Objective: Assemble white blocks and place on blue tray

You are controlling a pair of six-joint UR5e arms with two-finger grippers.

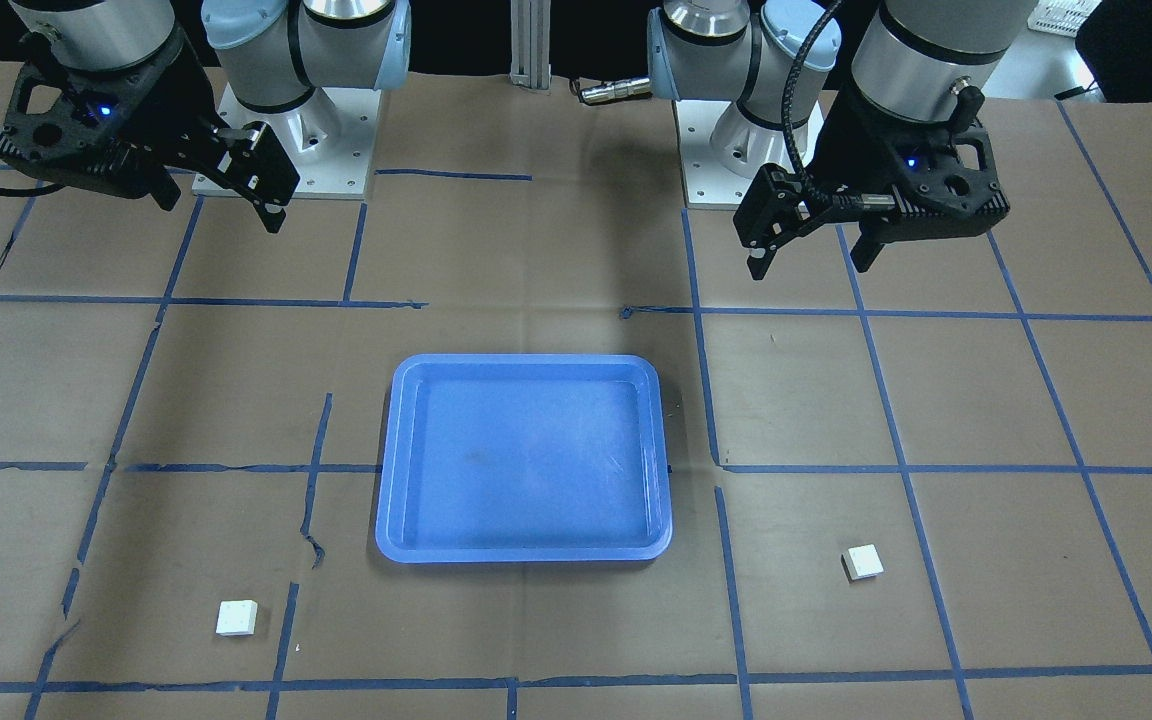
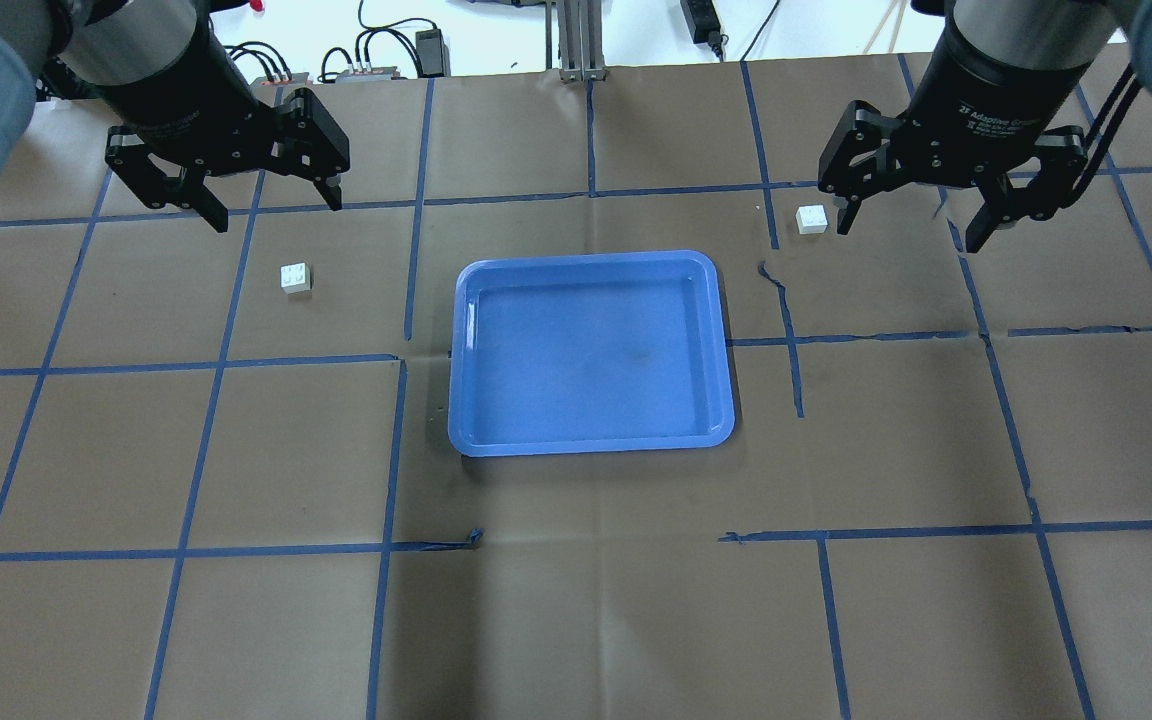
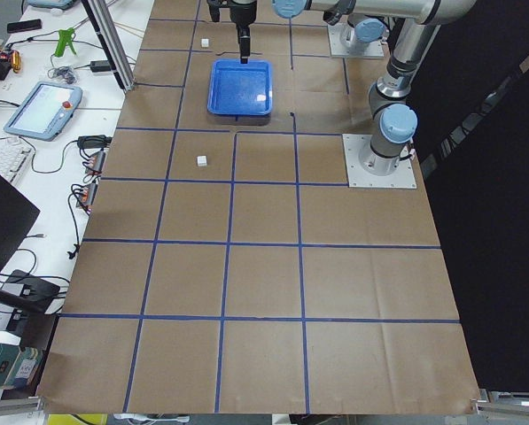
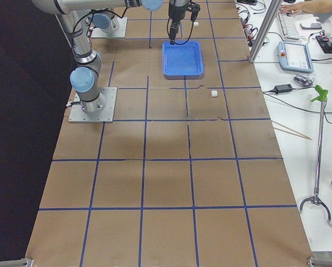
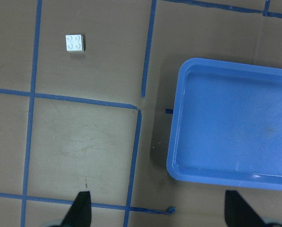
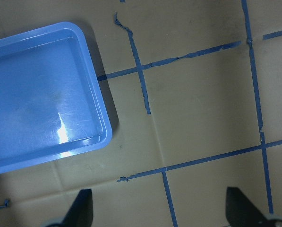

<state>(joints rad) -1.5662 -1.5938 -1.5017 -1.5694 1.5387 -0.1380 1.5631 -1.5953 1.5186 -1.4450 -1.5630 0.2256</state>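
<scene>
The blue tray (image 2: 457, 350) lies empty mid-table; it also shows in the front view (image 1: 526, 553). One white block (image 2: 296, 277) lies on the paper to the tray's left, just below my left gripper (image 2: 278, 212), which hangs open and empty above the table. The left wrist view shows this block (image 5: 75, 42) far ahead of the open fingers (image 5: 81, 210), with the tray's rim (image 5: 174, 142) to the right. The other white block (image 2: 812, 219) lies beside my right gripper (image 2: 909, 236), which is open and empty. The right wrist view shows part of the tray and no block.
The table is covered in brown paper with a grid of blue tape (image 2: 406, 270). Both arm bases (image 1: 286, 150) stand at the robot's edge. Benches with a pendant (image 3: 42, 106) and cables run along the far side.
</scene>
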